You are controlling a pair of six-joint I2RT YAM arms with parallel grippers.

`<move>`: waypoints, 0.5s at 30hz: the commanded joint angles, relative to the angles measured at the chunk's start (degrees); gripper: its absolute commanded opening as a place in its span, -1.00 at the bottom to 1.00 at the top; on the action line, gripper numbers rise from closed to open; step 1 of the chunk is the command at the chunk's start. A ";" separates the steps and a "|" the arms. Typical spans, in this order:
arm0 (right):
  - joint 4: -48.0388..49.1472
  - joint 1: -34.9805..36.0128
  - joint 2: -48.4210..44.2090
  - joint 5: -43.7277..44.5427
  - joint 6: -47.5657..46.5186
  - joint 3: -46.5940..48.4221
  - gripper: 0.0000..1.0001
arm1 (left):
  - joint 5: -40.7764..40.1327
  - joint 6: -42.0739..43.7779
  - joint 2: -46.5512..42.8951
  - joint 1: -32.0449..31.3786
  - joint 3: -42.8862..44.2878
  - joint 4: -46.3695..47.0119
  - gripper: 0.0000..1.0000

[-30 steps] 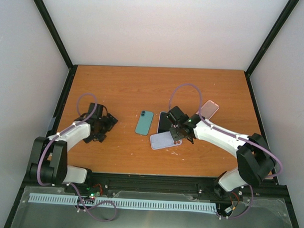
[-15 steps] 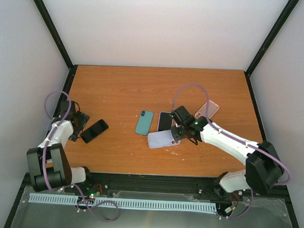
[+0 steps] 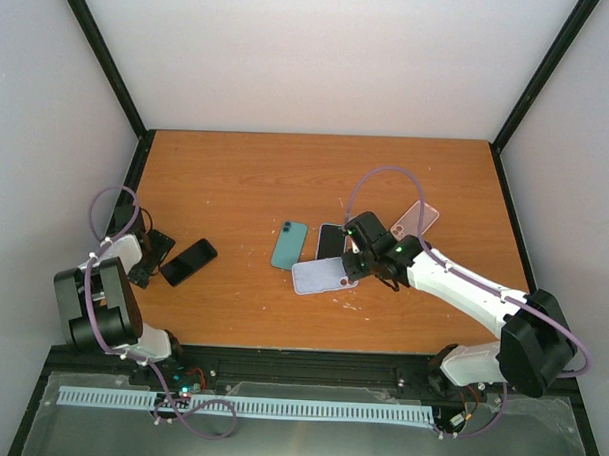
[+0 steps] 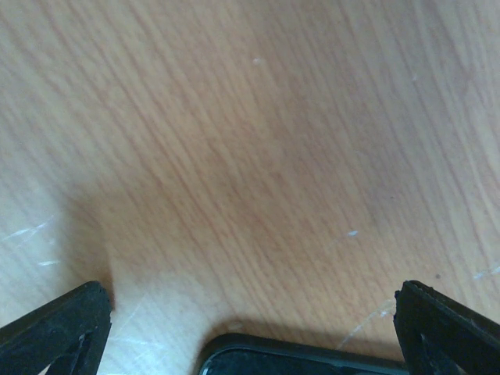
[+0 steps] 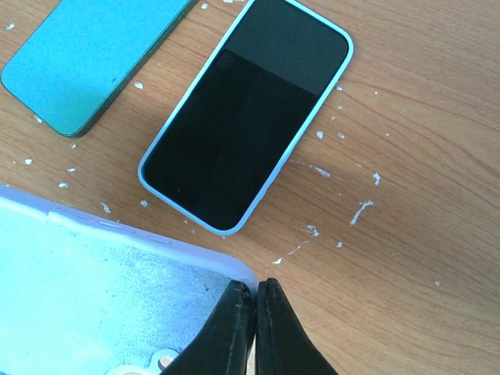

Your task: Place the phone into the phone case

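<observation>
A black phone (image 3: 188, 261) lies flat at the table's left. Its dark edge shows at the bottom of the left wrist view (image 4: 297, 355). My left gripper (image 3: 150, 251) is open and empty just left of it; in the left wrist view (image 4: 250, 336) its jaws stand wide apart. My right gripper (image 3: 355, 271) is shut on the rim of a lavender phone case (image 3: 321, 277) held open side up. In the right wrist view the gripper (image 5: 255, 301) pinches the corner of the case (image 5: 94, 297).
A teal phone (image 3: 290, 245) lies face down left of a black-screened phone with a light-blue rim (image 3: 331, 241), both just behind the lavender case; they also show in the right wrist view (image 5: 86, 55) (image 5: 246, 117). A pink case (image 3: 416, 219) lies farther right.
My left gripper drew back to the left, leaving the black phone on the table. My right gripper raised the lavender case a little.
</observation>
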 commanded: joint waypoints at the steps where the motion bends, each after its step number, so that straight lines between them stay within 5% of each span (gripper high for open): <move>1: 1.54 -0.22 -1.23 0.04 -0.67 0.09 -0.94 | 8.83 0.13 1.69 0.21 -1.71 1.82 0.99; 10: 1.33 -0.49 -0.91 0.58 -0.43 -0.20 -0.94 | 15.92 -3.96 -4.77 -6.39 -8.08 1.88 0.99; 15: -0.86 -0.59 1.09 1.18 -3.78 0.13 -0.94 | 17.08 -8.56 -3.43 -15.86 -6.64 1.96 0.99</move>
